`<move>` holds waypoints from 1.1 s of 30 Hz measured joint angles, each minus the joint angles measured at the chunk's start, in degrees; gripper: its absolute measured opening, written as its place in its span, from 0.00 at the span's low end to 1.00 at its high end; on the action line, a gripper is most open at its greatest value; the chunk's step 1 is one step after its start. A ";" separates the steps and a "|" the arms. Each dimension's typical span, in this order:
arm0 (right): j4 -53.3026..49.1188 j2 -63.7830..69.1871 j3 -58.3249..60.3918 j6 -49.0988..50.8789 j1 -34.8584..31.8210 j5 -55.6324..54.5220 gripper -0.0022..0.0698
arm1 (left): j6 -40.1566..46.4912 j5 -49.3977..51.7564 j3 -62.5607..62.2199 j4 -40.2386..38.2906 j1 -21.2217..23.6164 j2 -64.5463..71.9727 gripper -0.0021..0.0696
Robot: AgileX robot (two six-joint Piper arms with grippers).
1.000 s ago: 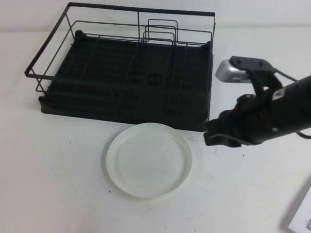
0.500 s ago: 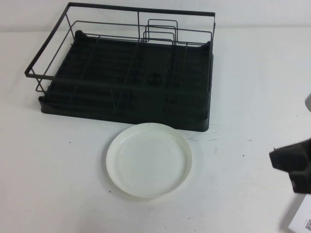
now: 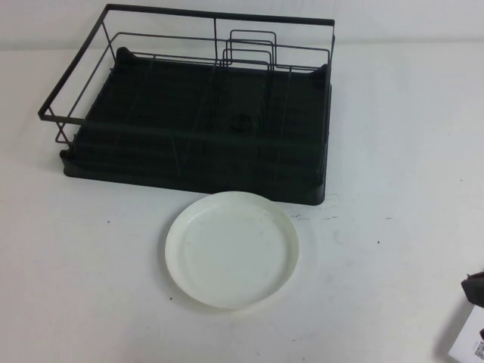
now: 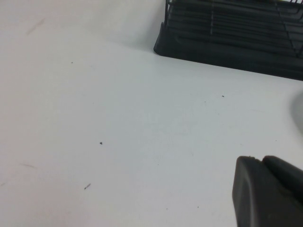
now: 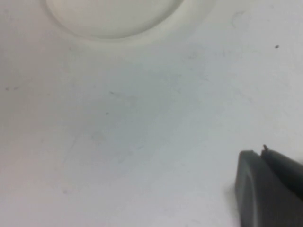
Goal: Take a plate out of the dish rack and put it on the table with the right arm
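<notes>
The white worktop (image 3: 393, 128) carries the black dish rack (image 3: 200, 121) at the far side, its long side running left to right. Just in front lies the round plate (image 3: 232, 249), flat, face up. Right gripper (image 3: 474, 289) is cut off at the near right edge; left gripper (image 4: 270, 191) shows only in its wrist view. Whether either's fingers are open, I cannot tell.

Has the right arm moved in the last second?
Yes. The right arm has pulled back from beside the dish rack to the table's near right edge.
</notes>
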 joint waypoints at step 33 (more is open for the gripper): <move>-3.45 -48.67 43.81 0.09 -28.61 -27.76 0.00 | 0.00 0.00 0.00 0.00 0.00 0.00 0.02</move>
